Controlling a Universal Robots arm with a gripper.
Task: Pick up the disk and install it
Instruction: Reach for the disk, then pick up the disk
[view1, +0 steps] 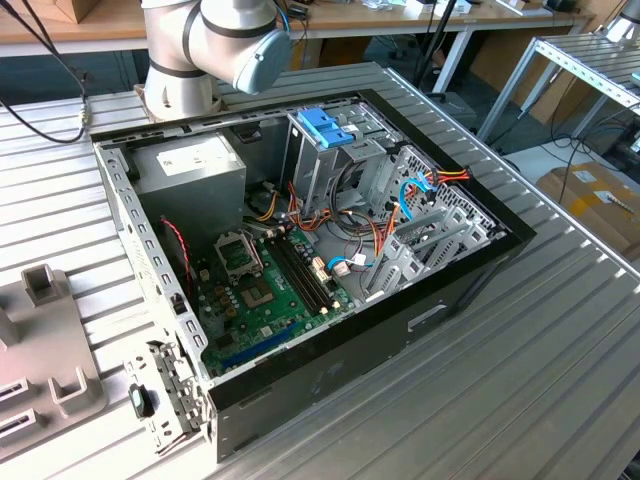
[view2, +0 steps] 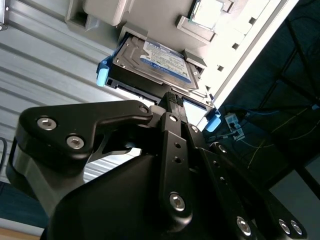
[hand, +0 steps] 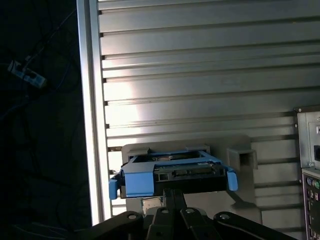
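Pointing toward the ribbed aluminium bench (hand: 200, 75), the black hand (view2: 172, 97) has its tip at the middle of the near end of the disk (view2: 155, 62). This is a flat grey metal hard drive with a white-and-blue label, framed by light-blue plastic rails. In both wrist views the hand's fingers (hand: 167, 200) are pressed together with no gap between them. They do not straddle the disk, whose blue rail ends stick out to either side of the tip. Whether the tip touches the disk's end cannot be told.

The disk lies just ahead of the hand, against a light-grey plastic holder (hand: 240, 157) that sits on the bench beyond it.

In the exterior view, the arm's grey lower joint (view1: 240, 40) stands just behind an open black computer case (view1: 330, 370).
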